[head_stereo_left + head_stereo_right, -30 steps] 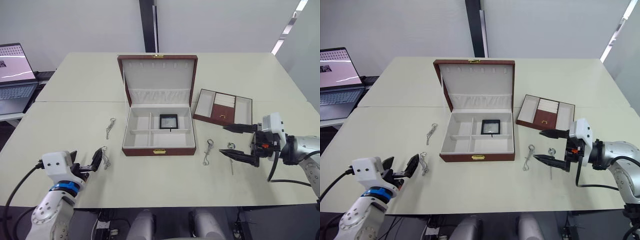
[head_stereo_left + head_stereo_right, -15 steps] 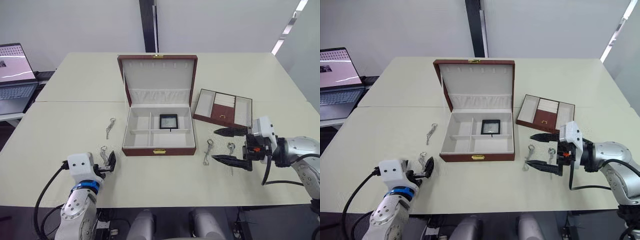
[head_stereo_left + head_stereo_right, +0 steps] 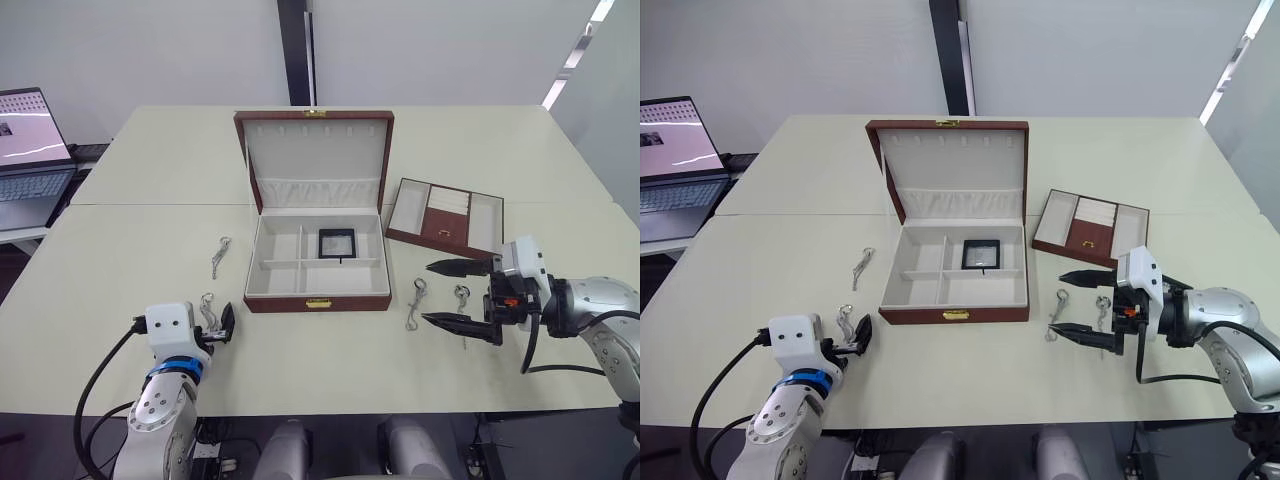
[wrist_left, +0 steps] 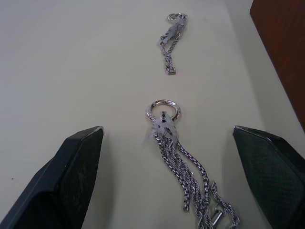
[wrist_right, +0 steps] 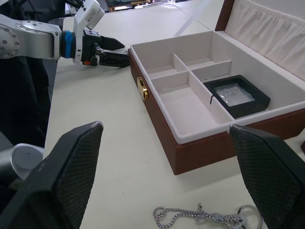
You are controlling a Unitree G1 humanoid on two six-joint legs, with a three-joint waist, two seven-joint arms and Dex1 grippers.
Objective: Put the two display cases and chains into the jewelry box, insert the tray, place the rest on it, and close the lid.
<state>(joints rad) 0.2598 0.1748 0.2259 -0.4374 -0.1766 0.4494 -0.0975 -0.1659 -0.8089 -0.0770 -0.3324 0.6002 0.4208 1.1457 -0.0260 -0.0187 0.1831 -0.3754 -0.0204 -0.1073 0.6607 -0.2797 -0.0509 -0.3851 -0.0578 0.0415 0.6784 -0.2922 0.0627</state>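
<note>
Between your left gripper's (image 4: pixel 164 181) black, fine-textured fingers (image 4: pixel 71 167) you have a silvery chain (image 4: pixel 183 169) on the pale cream table (image 4: pixel 71 62), and a second silvery chain (image 4: pixel 170 36) lies farther ahead of it. Ahead of your right gripper (image 3: pixel 462 295), whose fingers are black too, the jewelry box (image 5: pixel 157 114) is reddish-brown outside with a gold clasp and cream lining; the display case (image 5: pixel 237 94) inside it is black with a pale window. The tray (image 3: pixel 445 215) just beyond that gripper is reddish-brown with cream compartments and a brown centre.
</note>
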